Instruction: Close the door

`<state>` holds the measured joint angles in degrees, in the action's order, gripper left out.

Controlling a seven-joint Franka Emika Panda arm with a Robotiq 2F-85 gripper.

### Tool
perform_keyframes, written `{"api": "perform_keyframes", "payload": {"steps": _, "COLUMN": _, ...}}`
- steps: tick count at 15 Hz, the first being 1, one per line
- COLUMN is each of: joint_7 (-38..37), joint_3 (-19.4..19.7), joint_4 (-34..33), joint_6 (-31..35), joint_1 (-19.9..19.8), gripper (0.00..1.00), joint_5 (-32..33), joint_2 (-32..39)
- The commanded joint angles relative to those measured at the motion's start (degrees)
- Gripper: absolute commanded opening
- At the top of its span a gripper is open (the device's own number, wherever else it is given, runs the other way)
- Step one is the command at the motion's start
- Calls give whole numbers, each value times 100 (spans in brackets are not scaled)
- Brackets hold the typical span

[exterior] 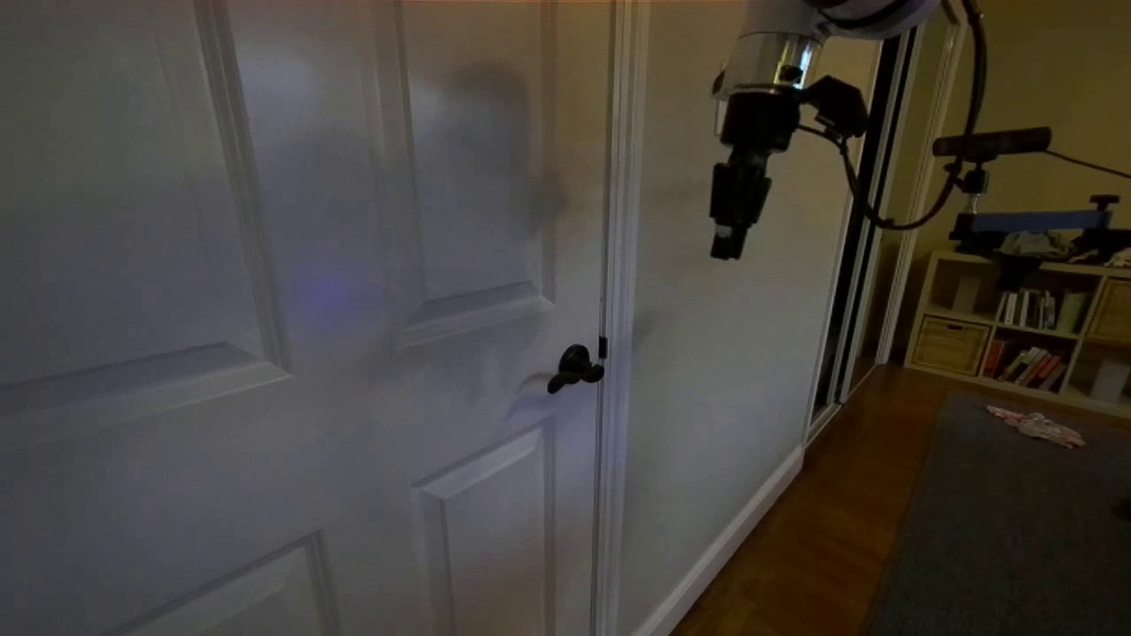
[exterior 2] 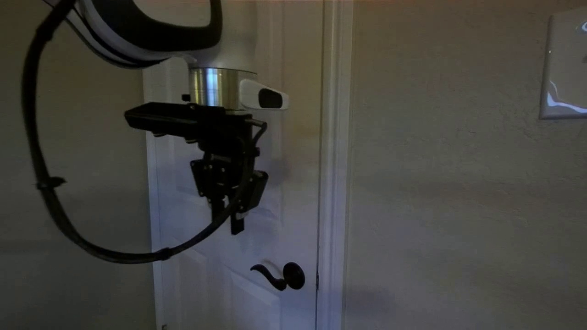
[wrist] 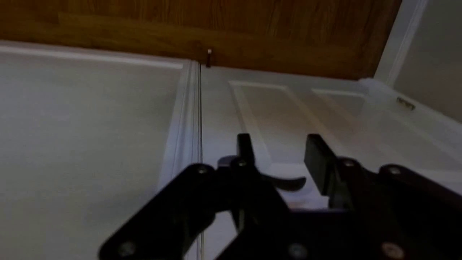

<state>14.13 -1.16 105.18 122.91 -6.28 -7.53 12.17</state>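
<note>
The large white panelled door (exterior: 345, 371) shows in both exterior views, here too (exterior 2: 300, 220), and in the wrist view (wrist: 267, 115). Its edge lies along the frame with only a thin dark line between. The black lever handle (exterior: 576, 367) shows in both exterior views, here as well (exterior 2: 277, 277). My gripper (exterior: 727, 243) hangs pointing down, above the handle's height and apart from the door; it also shows in an exterior view (exterior 2: 227, 222). In the wrist view the fingers (wrist: 279, 144) are spread with nothing held. The handle's tip (wrist: 288, 183) shows beyond them; its base is partly hidden.
The white door frame (exterior: 624, 265) and wall (exterior: 733, 371) adjoin the door. A cable (exterior 2: 101, 252) loops from the arm. A shelf with books (exterior: 1034, 327), a grey rug (exterior: 990, 530) and a cloth (exterior: 1036, 426) stand farther off. A panel (exterior 2: 568, 68) is on the wall.
</note>
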Motion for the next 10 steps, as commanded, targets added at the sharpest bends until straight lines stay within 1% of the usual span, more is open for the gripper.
{"api": "perform_keyframes", "payload": {"steps": 1, "joint_7": 166, "joint_3": 146, "joint_4": 1018, "joint_6": -590, "joint_1": 32, "gripper": 73, "joint_5": 159, "joint_2": -764}}
{"api": "perform_keyframes", "payload": {"steps": 4, "joint_7": 131, "joint_3": 205, "joint_4": 1404, "joint_6": -873, "joint_1": 49, "gripper": 94, "joint_5": 53, "joint_2": -951}}
{"api": "perform_keyframes", "payload": {"steps": 5, "joint_7": 85, "joint_3": 220, "joint_4": 1485, "joint_6": -962, "joint_1": 55, "gripper": 98, "joint_5": 29, "joint_2": -987}}
{"api": "perform_keyframes", "payload": {"steps": 6, "joint_7": 55, "joint_3": 231, "joint_4": 1559, "joint_6": -1009, "joint_1": 65, "gripper": 100, "joint_5": 60, "joint_2": -1008}}
{"api": "perform_keyframes", "payload": {"steps": 7, "joint_7": 79, "joint_3": 220, "joint_4": 1174, "joint_6": -894, "joint_1": 89, "gripper": 88, "joint_5": 70, "joint_2": -671}}
{"api": "perform_keyframes", "payload": {"steps": 9, "joint_7": 78, "joint_3": 233, "joint_4": 1310, "joint_6": -925, "joint_1": 91, "gripper": 100, "joint_5": 71, "joint_2": -721}}
{"api": "perform_keyframes", "payload": {"steps": 10, "joint_7": 78, "joint_3": 234, "joint_4": 1331, "joint_6": -925, "joint_1": 92, "gripper": 100, "joint_5": 71, "joint_2": -730}}
